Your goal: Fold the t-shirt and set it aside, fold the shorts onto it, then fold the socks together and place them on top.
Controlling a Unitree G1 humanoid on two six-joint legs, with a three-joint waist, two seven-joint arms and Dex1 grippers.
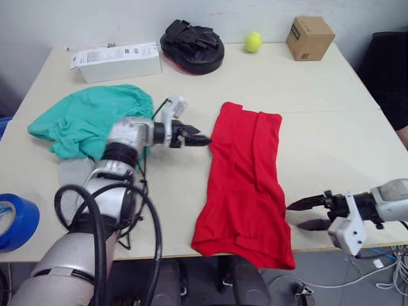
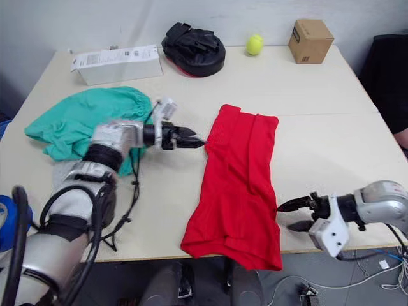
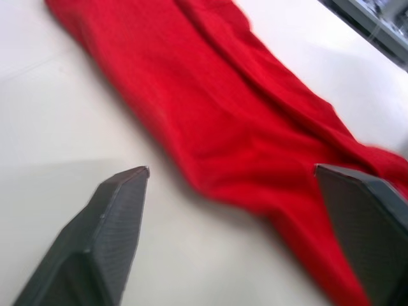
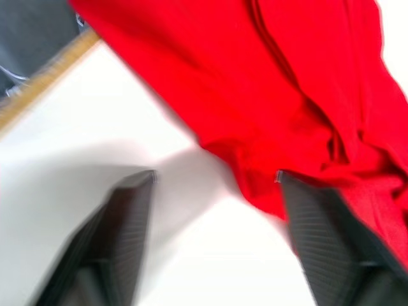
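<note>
Both arms flank the t-shirt (image 1: 245, 185), a long red strip mid-surface: the left gripper (image 1: 203, 138) has its fingers apart at the far left edge, the right gripper (image 1: 303, 214) has its fingers apart by the near right edge. To fold cleanly, each should pinch only its edge, then carry one end evenly over the other. Its long axis runs from the far side to the near edge, where its near end overhangs.

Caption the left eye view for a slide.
Two open grippers, left and right, flank a lengthwise-folded bright red cotton t-shirt on the beige table.
</note>
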